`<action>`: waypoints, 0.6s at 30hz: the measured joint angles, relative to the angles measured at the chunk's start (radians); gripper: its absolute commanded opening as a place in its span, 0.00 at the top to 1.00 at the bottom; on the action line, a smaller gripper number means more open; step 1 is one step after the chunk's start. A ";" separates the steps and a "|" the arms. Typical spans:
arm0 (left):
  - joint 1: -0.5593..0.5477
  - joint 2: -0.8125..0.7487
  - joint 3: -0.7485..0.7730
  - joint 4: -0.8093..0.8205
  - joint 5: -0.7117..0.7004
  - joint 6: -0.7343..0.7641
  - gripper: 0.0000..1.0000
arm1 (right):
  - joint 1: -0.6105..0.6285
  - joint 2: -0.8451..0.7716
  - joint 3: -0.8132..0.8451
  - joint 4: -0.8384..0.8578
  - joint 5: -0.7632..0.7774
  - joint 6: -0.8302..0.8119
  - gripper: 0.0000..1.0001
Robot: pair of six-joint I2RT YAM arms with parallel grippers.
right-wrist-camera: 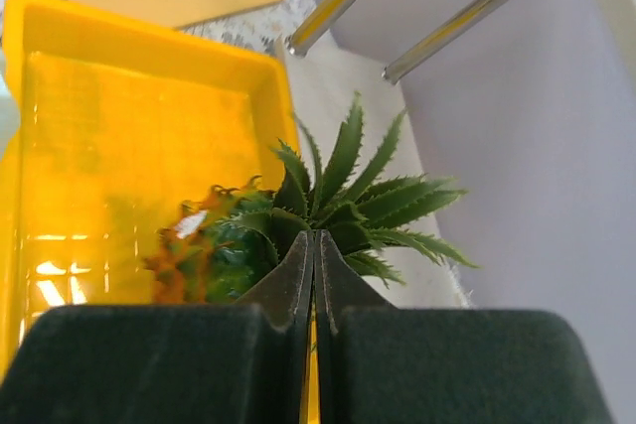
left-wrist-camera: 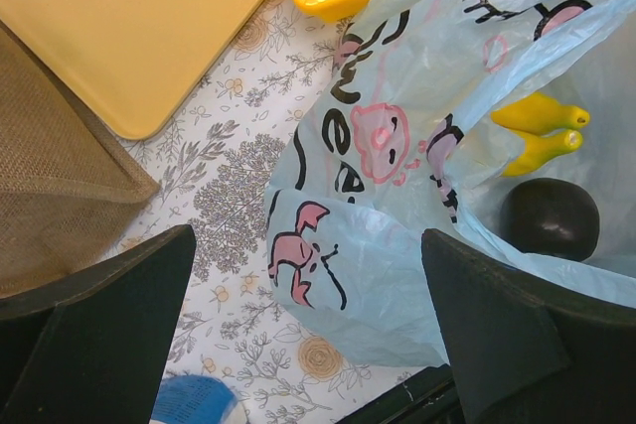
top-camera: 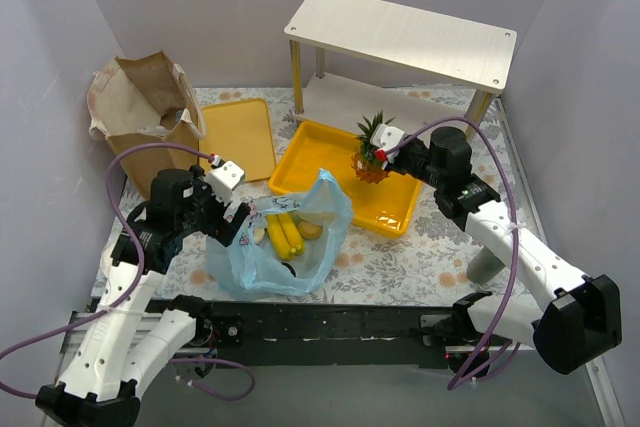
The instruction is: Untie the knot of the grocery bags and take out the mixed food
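The light-blue plastic bag lies open near the table's front. In it are yellow bananas, a pale doughnut and a dark round fruit. My left gripper is open and empty at the bag's left side. In the left wrist view its fingers straddle the bag's printed wall, with the bananas and dark fruit inside. My right gripper is shut on the crown of the small pineapple, held over the deep yellow tray. The right wrist view shows the leaves at the shut gripper.
The brown paper bag stands at the back left and also shows in the left wrist view. A flat yellow tray lies beside it. A white shelf stands at the back. A blue-and-white round object lies by my left gripper.
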 measured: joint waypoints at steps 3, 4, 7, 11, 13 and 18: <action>0.000 0.002 -0.008 0.001 0.000 0.000 0.02 | -0.005 -0.010 -0.067 -0.006 0.012 0.003 0.99; 0.000 0.002 -0.008 0.002 0.000 0.000 0.02 | -0.005 -0.014 -0.088 -0.007 0.016 0.003 0.99; 0.000 0.000 -0.017 0.002 0.002 0.000 0.02 | -0.006 -0.043 -0.158 -0.017 0.017 -0.014 0.99; 0.000 0.000 -0.023 -0.003 0.009 0.000 0.02 | -0.006 -0.103 -0.237 -0.047 0.018 -0.046 0.99; 0.000 -0.003 -0.024 -0.004 0.015 0.000 0.02 | -0.006 -0.126 -0.251 -0.065 0.014 -0.074 0.99; 0.000 -0.005 -0.037 -0.003 0.023 0.000 0.02 | -0.006 -0.183 -0.279 -0.083 0.017 -0.123 0.99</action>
